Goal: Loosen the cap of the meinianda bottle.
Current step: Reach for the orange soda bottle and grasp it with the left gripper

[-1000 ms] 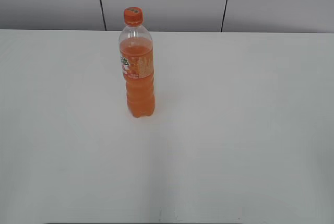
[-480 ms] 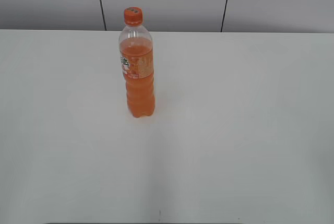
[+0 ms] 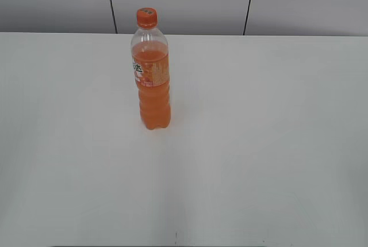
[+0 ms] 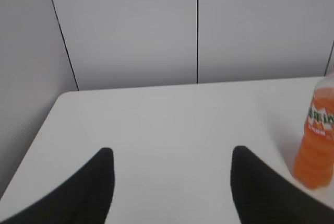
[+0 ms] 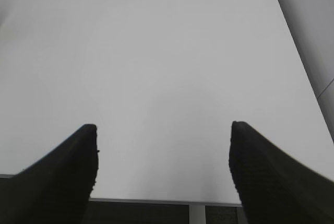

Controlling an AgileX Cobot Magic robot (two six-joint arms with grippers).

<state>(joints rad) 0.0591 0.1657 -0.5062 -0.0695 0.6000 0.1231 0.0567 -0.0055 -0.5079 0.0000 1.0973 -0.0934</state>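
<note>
Left wrist view: the left claw (image 4: 169, 182), spread and empty, hangs over the white counter (image 4: 156, 125); ahead to its right stands the tall clear plastic orange-soda bottle (image 4: 315, 135), upright, small orange screw cap (image 3: 146, 17) on. The right claw (image 5: 163, 169), also spread, looks farther.

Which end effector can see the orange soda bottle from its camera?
The left end effector: its wrist view shows the meinianda bottle at the right edge. The right end effector faces only bare table.

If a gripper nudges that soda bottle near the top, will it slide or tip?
Probably tip: the meinianda bottle is tall and slim on a narrow base. It is mostly full, so likely heavy for its size, which steadies it somewhat. The ribbed lower body may offer grip and flex slightly. The cap is small; grip the body first.
</note>
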